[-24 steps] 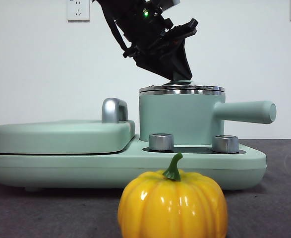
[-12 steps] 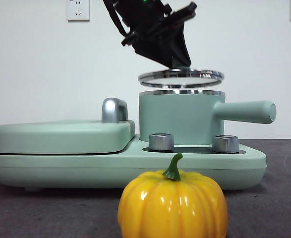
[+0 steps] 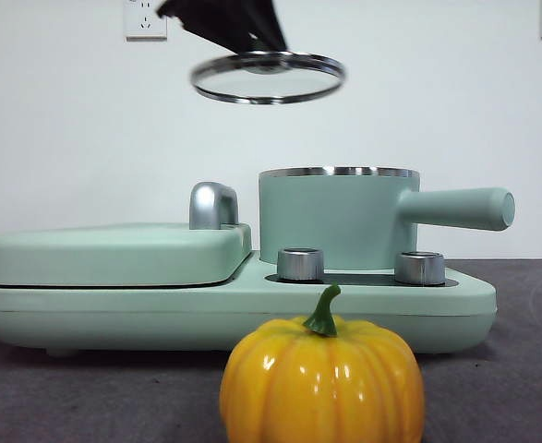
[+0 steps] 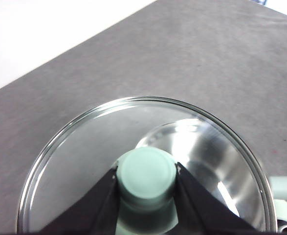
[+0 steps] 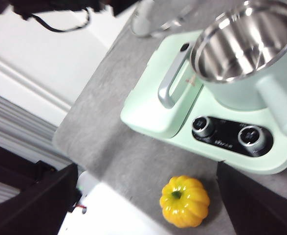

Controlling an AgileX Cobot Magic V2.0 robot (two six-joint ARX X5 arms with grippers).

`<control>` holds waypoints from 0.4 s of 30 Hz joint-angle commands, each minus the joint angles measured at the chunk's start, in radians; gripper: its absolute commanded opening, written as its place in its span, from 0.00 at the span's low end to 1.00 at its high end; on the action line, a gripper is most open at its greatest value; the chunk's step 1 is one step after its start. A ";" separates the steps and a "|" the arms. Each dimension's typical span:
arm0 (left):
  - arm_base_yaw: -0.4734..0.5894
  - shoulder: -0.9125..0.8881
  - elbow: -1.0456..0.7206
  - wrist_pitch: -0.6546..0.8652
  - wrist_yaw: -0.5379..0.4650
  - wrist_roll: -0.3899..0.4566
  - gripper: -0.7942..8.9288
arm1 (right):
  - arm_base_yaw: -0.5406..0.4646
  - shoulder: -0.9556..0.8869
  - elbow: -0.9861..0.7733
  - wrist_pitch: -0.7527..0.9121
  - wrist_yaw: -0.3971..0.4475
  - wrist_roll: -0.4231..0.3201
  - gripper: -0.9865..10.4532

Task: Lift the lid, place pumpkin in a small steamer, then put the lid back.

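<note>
The glass lid [image 3: 269,77] with its steel rim hangs high in the air, up and to the left of the small steamer [image 3: 331,221]. My left gripper [image 3: 265,55] is shut on the lid's mint-green knob [image 4: 146,172], one black jaw on each side. The steamer stands uncovered, and its bare steel inside shows in the right wrist view [image 5: 241,44]. The yellow-orange pumpkin [image 3: 321,383] sits on the grey table in front of the cooker and also shows in the right wrist view [image 5: 184,200]. My right gripper [image 5: 147,169] is open and empty, high above the table.
The steamer stands on a mint-green cooker base [image 3: 455,305] with two chrome dials [image 3: 300,264]. Left of it lies the flat griddle cover [image 3: 114,251] with a chrome handle [image 3: 212,205]. The steamer's long side handle [image 3: 460,208] points right.
The left gripper has lifted the lid off the steamer and carried it up and to the left. The steamer now stands uncovered. The pumpkin has not moved.
</note>
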 commanded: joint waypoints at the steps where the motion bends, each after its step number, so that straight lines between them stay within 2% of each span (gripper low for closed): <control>1: 0.027 -0.032 0.039 0.007 0.003 0.006 0.10 | 0.027 0.040 0.016 0.010 -0.006 0.015 0.48; 6: 0.095 -0.071 0.039 -0.019 0.003 0.007 0.10 | 0.109 0.122 0.016 0.013 0.023 0.023 0.48; 12: 0.162 -0.100 0.039 -0.041 0.003 0.007 0.10 | 0.286 0.235 0.016 0.018 0.159 0.037 0.48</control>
